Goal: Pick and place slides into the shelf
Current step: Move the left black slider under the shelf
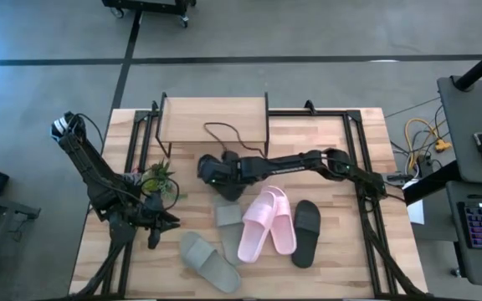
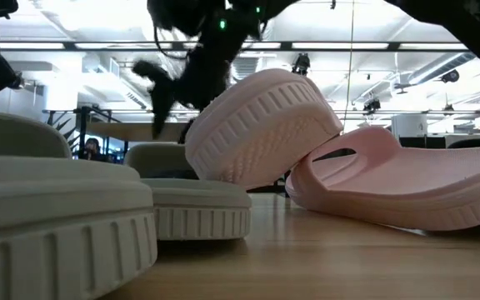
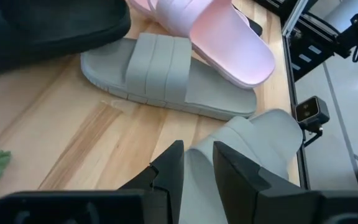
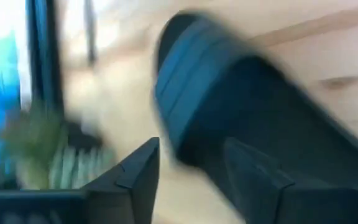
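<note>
My right gripper (image 1: 217, 174) reaches across the table's middle toward its left and is part open over a black slide (image 4: 229, 93), the gripper seen dark above the table in the low view (image 2: 192, 75). The second black slide (image 1: 306, 232) lies flat right of the pink pair (image 1: 266, 221), one pink slide leaning on the other. One grey-green slide (image 1: 228, 216) lies left of the pink pair, the other (image 1: 210, 261) nearer the near edge. The shelf (image 1: 216, 121) stands at the far edge. My left gripper (image 1: 162, 221) waits open at the table's left, touching nothing. My right gripper holds nothing, its two fingers apart above the black slide. The right wrist view is smeared, so which part of the slide is under them cannot be told. In the low view the slide lies on the table, mostly hidden behind the others.
A small green plant (image 1: 157, 180) stands beside the left arm. A dark cable (image 1: 224, 134) lies on the shelf's plank. Black frame rails (image 1: 360, 159) run along the table's sides. Bare wood shows between the left gripper and the slides (image 3: 73, 137).
</note>
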